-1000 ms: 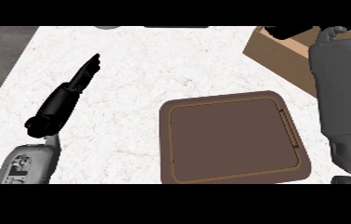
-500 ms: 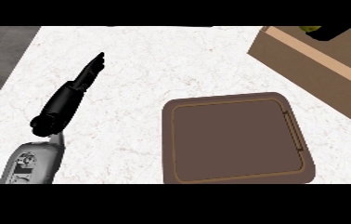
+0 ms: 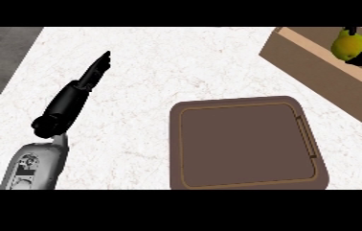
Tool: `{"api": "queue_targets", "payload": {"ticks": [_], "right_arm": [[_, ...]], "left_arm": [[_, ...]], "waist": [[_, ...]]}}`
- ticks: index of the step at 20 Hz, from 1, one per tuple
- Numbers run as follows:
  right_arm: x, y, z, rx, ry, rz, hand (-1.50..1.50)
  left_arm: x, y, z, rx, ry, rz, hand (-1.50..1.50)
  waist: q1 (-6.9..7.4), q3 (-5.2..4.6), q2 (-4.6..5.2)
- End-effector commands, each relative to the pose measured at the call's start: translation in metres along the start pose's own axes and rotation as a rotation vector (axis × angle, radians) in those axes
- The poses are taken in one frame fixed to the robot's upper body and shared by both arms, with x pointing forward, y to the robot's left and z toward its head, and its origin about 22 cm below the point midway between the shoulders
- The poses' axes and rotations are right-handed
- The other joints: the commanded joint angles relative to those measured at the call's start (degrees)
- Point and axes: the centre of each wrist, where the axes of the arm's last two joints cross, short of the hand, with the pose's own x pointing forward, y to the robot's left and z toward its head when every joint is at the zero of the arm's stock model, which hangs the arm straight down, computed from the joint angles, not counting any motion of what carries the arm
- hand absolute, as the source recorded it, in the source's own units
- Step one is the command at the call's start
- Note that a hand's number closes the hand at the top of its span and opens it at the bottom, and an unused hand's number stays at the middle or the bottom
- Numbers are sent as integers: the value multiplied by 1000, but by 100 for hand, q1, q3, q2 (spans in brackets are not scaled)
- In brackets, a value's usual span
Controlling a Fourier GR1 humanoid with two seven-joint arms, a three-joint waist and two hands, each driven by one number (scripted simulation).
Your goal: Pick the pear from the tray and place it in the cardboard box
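Note:
A yellow-green pear [image 3: 347, 45] shows at the far right edge, in my right hand's fingers, over the cardboard box [image 3: 311, 64]. The brown tray [image 3: 246, 144] lies on the white counter in front of the box, with nothing on it. My left hand [image 3: 79, 92] rests on the counter at the left, its fingers straight and pointing away, far from the tray and the box. Only the dark fingers of my right hand show in the head view.
The white marble counter [image 3: 176, 67] spreads between my left hand and the box. A dark strip [image 3: 16, 48] marks the counter's left edge.
My right forearm, over the box a second ago, has left the view. The view has shifted, and the pear now shows in my right hand's fingers, over the box. The left hand has kept its pose.

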Motion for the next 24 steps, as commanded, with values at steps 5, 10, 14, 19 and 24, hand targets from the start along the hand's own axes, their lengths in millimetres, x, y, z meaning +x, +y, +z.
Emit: {"api": "queue_targets", "payload": {"ticks": [5,10,14,19,24], "right_arm": [[-31,7,7,172,-146,-57,-150],[-27,-6,7,-50,-327,-346,-150],[-32,-8,7,-194,-397,-837,-150],[-65,-9,23,-279,-259,-1112,-150],[-103,1,43,-379,-208,-1162,-150]], "left_arm": [[2,4,-9,14,-20,-11,0],[-3,0,2,7,-18,8,0],[-4,8,0,22,-3,-4,0],[-3,-14,-1,-5,-13,7,0],[7,-3,-2,2,-23,5,0]], "waist": [[26,11,20],[43,21,-11],[-59,35,-26],[30,29,56],[109,39,68]]}}
